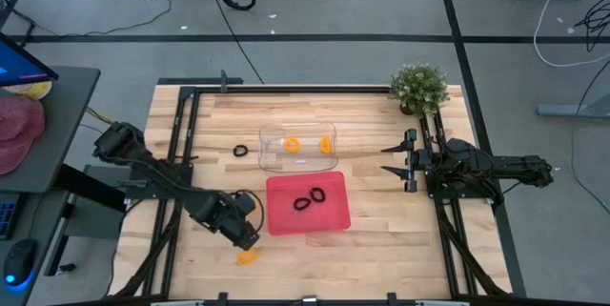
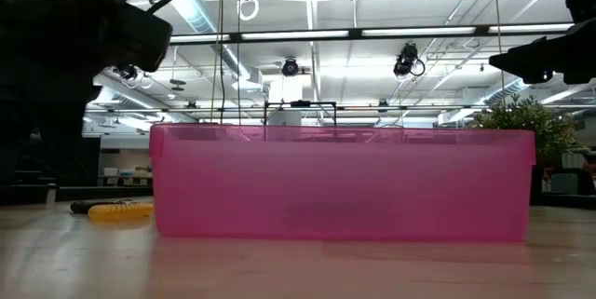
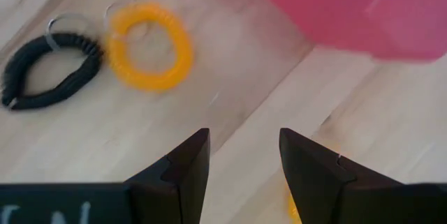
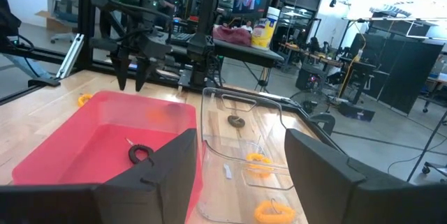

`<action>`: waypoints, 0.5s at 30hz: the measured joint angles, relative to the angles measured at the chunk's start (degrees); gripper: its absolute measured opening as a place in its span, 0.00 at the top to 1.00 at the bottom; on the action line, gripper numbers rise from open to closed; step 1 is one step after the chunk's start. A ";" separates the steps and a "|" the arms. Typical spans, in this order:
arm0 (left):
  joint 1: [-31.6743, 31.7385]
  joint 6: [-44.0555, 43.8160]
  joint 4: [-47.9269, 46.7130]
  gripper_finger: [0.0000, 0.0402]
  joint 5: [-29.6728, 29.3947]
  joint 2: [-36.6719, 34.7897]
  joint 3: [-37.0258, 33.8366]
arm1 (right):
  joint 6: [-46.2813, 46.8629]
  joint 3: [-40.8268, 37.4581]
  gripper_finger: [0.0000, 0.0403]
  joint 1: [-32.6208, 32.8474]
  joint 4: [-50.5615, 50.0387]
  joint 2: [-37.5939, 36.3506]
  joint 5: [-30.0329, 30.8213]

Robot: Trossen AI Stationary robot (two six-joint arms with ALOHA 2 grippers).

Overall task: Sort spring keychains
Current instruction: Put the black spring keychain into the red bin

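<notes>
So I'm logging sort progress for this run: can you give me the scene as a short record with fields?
red tray: two black spring keychains
clear tray: two orange spring keychains
loose on table: one black keychain beside the clear tray; one orange keychain near the front edge; one black and one orange keychain under the left arm
left gripper: open, empty, above the loose orange keychains
right gripper: open, empty, waiting at the table's right side
potted plant: back right corner

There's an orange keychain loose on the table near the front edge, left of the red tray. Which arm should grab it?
Left. The left gripper hovers with open jaws right beside that orange keychain, near the red tray. The right gripper waits across the table by the clear tray, and would probably have to reach over both trays.
</notes>
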 joint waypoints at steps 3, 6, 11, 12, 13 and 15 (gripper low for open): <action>-0.72 -0.87 -4.21 0.56 -0.23 -0.02 1.59 | 0.00 0.00 0.45 -0.01 -0.01 0.00 0.01; -0.90 -1.92 -7.47 0.56 -3.08 -0.02 3.19 | 0.00 0.00 0.45 0.00 -0.01 0.00 0.00; -0.89 -1.46 -7.73 0.56 -4.72 -0.02 4.61 | 0.00 0.00 0.45 -0.01 0.00 0.00 -0.01; -0.91 -1.48 -7.71 0.56 -4.48 0.10 4.67 | 0.00 0.00 0.45 0.00 -0.02 0.00 -0.01; -0.87 -1.48 -7.77 0.56 -3.88 0.24 4.67 | 0.00 0.00 0.45 0.01 0.00 0.00 0.01; -0.70 -1.40 -8.44 0.56 -2.56 0.64 4.67 | 0.00 0.00 0.45 0.00 -0.01 0.01 0.00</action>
